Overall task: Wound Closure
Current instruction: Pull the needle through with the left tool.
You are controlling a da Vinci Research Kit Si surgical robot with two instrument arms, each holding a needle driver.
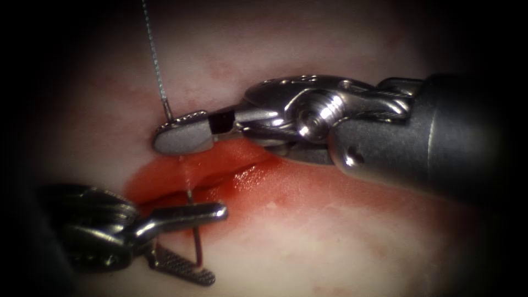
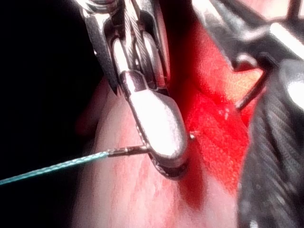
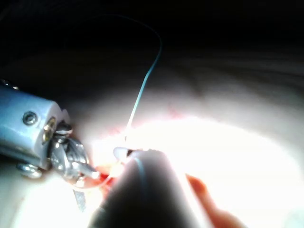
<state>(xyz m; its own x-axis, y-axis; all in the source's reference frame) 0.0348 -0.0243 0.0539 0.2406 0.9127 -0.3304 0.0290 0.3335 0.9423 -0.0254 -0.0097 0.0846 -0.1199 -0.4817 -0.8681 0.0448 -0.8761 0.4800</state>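
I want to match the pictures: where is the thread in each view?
Endoscope view: thread rises from the needle tail, held by the right claw.
Left wrist view: thread leaves that tail beside the shut claw.
Right wrist view: thread curves up from the claw.
Shared landmark: the needle tail.

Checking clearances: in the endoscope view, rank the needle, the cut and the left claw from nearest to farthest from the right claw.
1. Needle: its thread end is gripped in the shut right claw.
2. Cut: just below it.
3. Left claw: lower left, open around the needle's shaft.
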